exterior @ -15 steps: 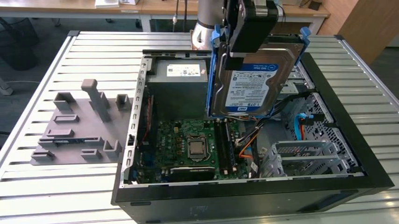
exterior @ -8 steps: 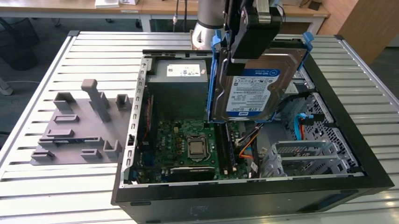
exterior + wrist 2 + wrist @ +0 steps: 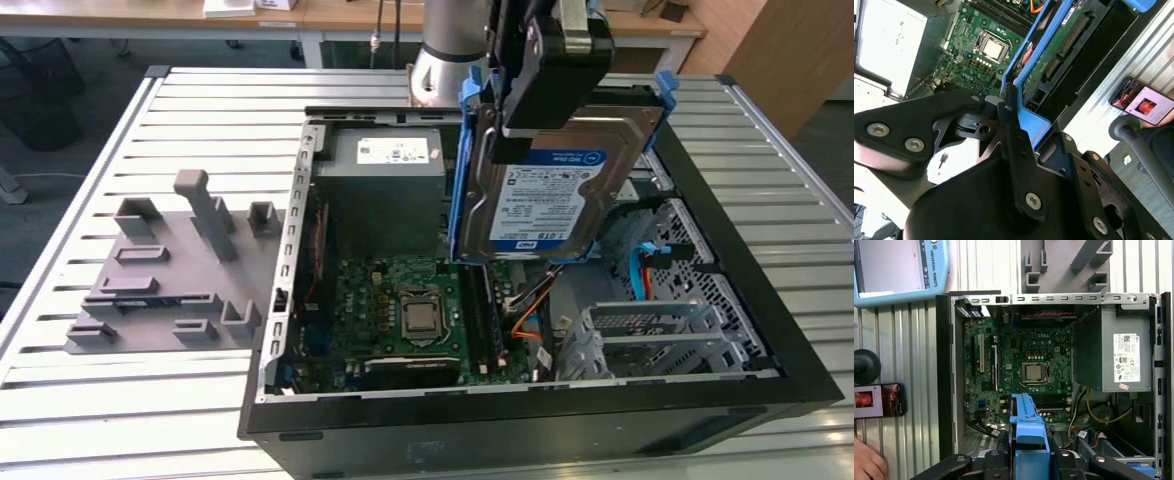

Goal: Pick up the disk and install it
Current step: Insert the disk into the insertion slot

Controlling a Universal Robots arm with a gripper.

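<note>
Above the open computer case (image 3: 534, 432), fingers (image 3: 1013, 135) clamp the disk (image 3: 554, 190).

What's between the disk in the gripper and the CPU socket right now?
In the first wrist view, only a strip of green motherboard with dark slots separates the disk from the CPU socket.

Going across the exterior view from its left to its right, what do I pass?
Grey fixture plate → grey power-supply box → disk, held above the open computer case → metal drive cage.
</note>
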